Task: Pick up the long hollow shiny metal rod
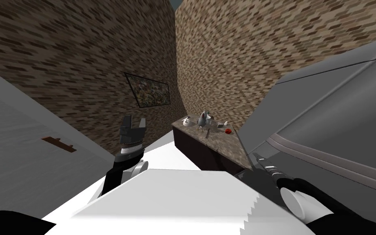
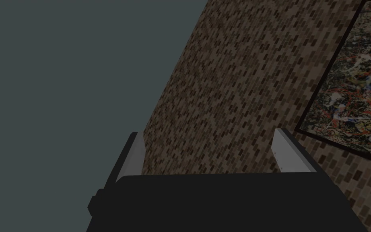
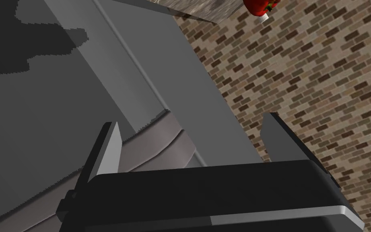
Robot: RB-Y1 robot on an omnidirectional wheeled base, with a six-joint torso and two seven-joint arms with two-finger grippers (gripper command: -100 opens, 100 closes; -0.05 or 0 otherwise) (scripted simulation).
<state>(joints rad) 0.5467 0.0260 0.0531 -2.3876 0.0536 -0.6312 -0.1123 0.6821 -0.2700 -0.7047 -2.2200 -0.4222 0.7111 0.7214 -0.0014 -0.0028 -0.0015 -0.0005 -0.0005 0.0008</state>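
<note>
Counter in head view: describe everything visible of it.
The counter has a speckled brown-grey top that looks like stone, over a dark front. It stands against the brick wall, beside a big grey unit. Small things sit toward its far end: a white pot, grey items and a red item nearer the grey unit.

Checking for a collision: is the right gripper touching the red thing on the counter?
Apart. Right wrist view: the red thing sits well beyond the open right gripper.
</note>
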